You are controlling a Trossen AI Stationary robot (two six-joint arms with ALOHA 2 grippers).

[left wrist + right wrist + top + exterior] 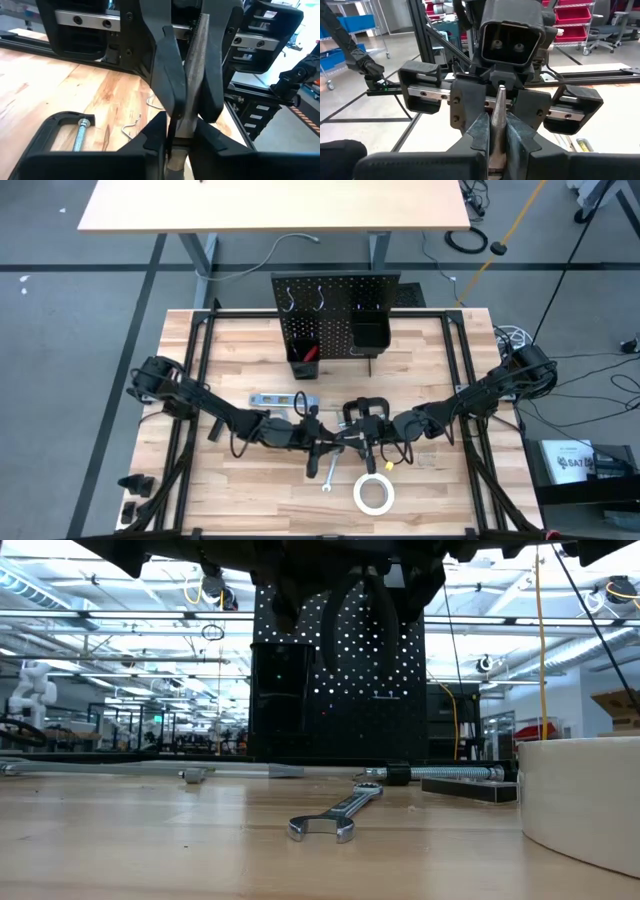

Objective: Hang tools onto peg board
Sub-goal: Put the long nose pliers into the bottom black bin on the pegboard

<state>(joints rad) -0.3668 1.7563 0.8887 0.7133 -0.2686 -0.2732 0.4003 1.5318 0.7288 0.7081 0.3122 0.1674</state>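
Observation:
Over the table's middle, both grippers meet tip to tip on a thin grey tool with a rough face [199,55], which looks like a file. My left gripper [327,436] comes from the left and my right gripper [366,435] from the right. Both are shut on it. In the low view a dark loop hangs below them, clear of the table. The black peg board [335,305] stands upright at the far edge with silver hooks [320,302] and two bins [303,360]. A red handle [311,352] sticks out of the left bin. My left gripper pinches the tool's thin grey metal [180,120] between its two fingers, coming level from the table's left. The tool is lifted clear of the table. My right gripper pinches the same grey strip edge-on [498,125], level from the table's right. The strip's pointed end [501,92] sticks up between the grippers.
On the table below lie a wrench [330,470], a white tape roll [373,493], a black C-clamp [365,408], a silver level [270,398] and loose wire hooks [132,125]. Black frame rails run along both table sides.

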